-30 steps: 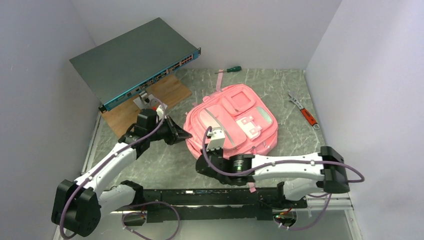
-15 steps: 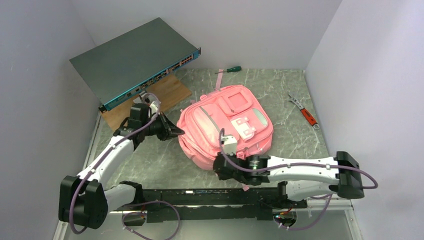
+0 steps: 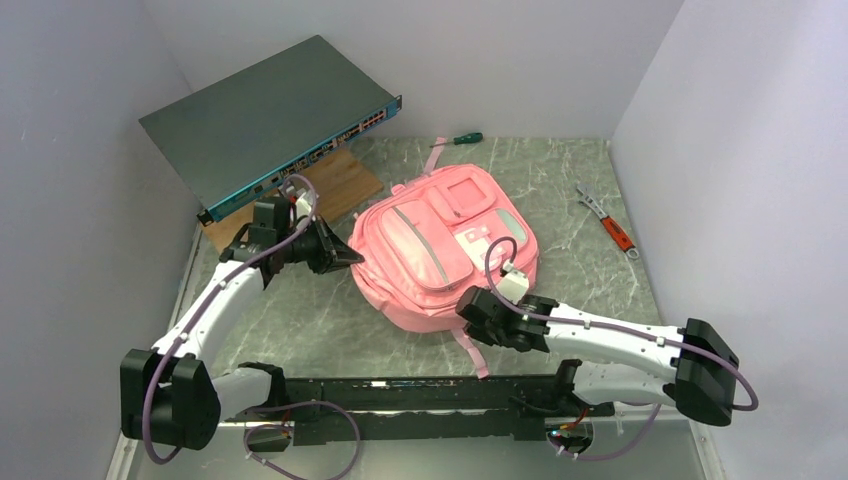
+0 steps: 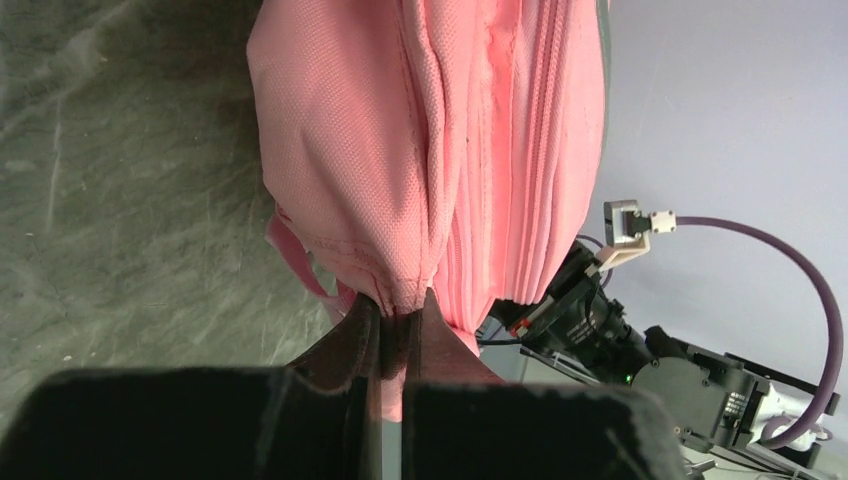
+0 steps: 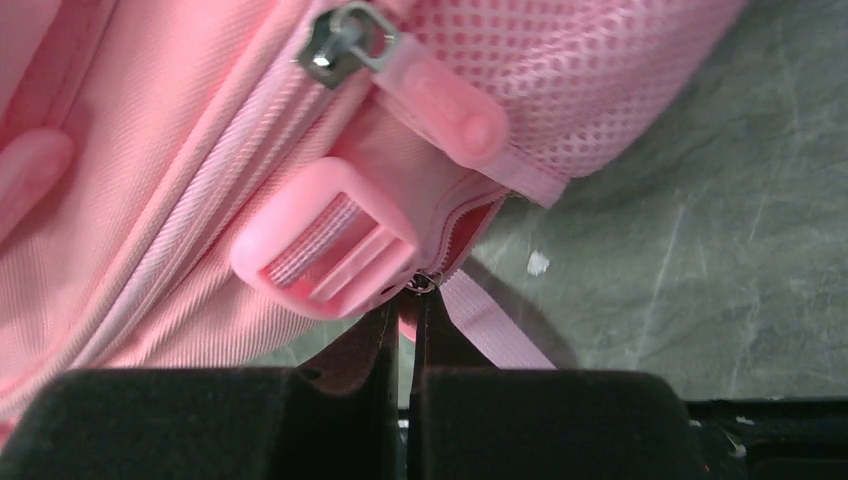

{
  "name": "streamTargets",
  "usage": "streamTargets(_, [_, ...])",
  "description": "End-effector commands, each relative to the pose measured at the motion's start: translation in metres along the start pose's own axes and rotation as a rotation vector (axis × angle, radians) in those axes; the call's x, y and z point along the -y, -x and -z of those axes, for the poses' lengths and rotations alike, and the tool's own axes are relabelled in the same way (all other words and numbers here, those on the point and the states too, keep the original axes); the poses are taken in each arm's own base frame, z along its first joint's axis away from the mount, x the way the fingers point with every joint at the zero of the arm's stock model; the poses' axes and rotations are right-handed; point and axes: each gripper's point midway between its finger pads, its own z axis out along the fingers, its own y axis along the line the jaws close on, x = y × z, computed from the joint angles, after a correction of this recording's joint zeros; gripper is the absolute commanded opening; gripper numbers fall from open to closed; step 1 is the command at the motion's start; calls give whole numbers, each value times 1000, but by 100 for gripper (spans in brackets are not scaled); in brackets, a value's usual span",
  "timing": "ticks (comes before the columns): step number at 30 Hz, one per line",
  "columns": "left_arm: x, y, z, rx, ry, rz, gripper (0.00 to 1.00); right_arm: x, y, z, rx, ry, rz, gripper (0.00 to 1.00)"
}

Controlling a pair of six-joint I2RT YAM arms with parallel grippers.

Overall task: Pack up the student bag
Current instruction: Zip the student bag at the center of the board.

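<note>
The pink student bag (image 3: 430,250) lies front-up on the marbled table. My left gripper (image 3: 352,260) is at its left edge, shut on a pinched fold of the bag's pink fabric (image 4: 400,130); the fingertips (image 4: 400,305) clamp the seam. My right gripper (image 3: 468,305) is at the bag's near edge. In the right wrist view its jaws (image 5: 405,295) are shut on a small pink zipper pull (image 5: 403,322), right under a pink buckle (image 5: 325,245). A second zipper pull (image 5: 440,100) lies free above, and a pink strap (image 5: 495,325) trails beside the fingers.
A grey-blue network switch (image 3: 270,120) leans at the back left over a wooden board (image 3: 320,190). A green-handled screwdriver (image 3: 462,139) lies behind the bag. A red-handled wrench (image 3: 608,224) lies at the right. Walls close in on three sides.
The bag has been dragged and turned toward the left. My left gripper drew back left with the fabric; my right gripper slid rightward along the bag's near edge.
</note>
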Motion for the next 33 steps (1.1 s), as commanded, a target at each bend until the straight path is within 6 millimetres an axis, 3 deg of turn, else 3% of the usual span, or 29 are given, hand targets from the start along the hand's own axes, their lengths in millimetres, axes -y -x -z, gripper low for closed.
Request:
streamTargets(1, [56, 60, 32, 221, -135, -218, 0, 94, 37, -5, 196, -385, 38, 0])
streamTargets(4, [58, 60, 37, 218, -131, -227, 0, 108, 54, 9, 276, -458, 7, 0])
streamTargets(6, [57, 63, 40, 228, -122, -238, 0, 105, 65, 18, 316, -435, -11, 0])
streamTargets(10, [49, 71, 43, 247, -83, -258, 0, 71, 65, 22, 255, -228, 122, 0])
streamTargets(12, [42, 75, 42, 240, -60, -253, 0, 69, 58, 29, 201, -192, 121, 0])
streamTargets(17, [16, 91, 44, 271, 7, -214, 0, 100, 42, 30, 157, -262, 40, 0])
streamTargets(24, [6, 102, 48, 266, 29, -196, 0, 115, 50, 17, 201, -400, -7, 0])
streamTargets(26, [14, 100, 50, 261, -10, -203, 0, 96, 60, 14, 222, -336, 55, 0])
streamTargets(29, [17, 93, 50, 257, -44, -206, 0, 21, 59, 15, 162, 29, 294, 0])
streamTargets(33, [14, 89, 51, 250, -30, -216, 0, -30, 43, 31, 120, 365, 422, 26])
